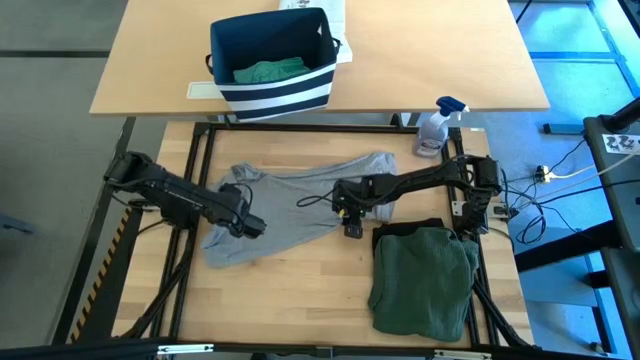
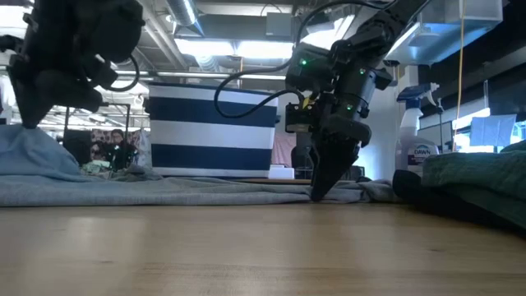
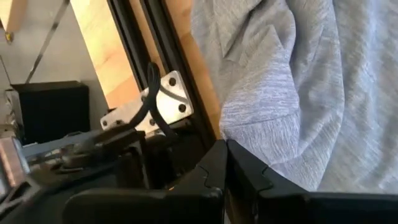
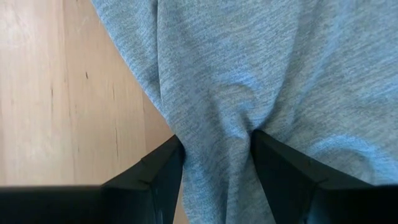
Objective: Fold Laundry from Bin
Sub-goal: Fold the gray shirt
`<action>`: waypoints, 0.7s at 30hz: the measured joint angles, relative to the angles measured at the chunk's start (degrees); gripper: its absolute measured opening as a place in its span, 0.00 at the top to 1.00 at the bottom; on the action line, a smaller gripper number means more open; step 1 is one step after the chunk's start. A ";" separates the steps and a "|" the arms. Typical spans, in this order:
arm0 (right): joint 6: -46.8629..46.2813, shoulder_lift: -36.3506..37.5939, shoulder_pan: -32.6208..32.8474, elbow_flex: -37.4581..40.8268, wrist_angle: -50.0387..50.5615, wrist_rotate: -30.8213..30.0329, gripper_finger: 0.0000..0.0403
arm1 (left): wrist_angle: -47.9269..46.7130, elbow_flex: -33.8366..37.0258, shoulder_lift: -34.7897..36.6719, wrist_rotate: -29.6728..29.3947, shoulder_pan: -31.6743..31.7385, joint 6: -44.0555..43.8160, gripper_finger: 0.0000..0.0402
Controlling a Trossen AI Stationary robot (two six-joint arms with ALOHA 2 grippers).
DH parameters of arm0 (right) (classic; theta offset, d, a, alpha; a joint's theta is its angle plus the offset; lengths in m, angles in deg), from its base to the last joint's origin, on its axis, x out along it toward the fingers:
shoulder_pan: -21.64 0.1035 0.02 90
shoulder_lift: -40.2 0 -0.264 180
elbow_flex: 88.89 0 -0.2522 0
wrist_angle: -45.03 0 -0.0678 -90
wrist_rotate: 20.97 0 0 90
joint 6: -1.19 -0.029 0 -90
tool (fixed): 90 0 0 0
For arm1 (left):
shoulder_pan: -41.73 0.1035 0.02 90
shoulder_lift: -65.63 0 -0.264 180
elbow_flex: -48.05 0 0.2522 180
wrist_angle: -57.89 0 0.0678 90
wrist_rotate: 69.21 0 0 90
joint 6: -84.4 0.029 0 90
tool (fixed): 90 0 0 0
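Your light grey garment lies spread across the bench, with your left tool closed and empty above its left part, your right tool clamping a bunched fold at its right side, and the striped bin well beyond.

Grey floor, bright ceiling lights

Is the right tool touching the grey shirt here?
Touching. In the right wrist view, the grey shirt bunches between the right tool's fingers, fabric pressed against both. The low view shows its tip down on the cloth.
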 joint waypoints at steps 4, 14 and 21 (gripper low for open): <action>-0.02 0.00 -0.02 0.00 0.00 0.44 0.51 | 0.01 0.02 0.00 -4.60 1.37 6.85 0.93; -0.04 0.00 -0.02 0.00 -0.01 0.45 0.51 | 0.03 -0.06 0.00 -10.37 9.66 11.88 0.74; -0.28 5.54 0.08 0.61 4.49 -3.00 0.51 | 9.76 -7.54 0.00 -16.61 6.28 19.64 0.73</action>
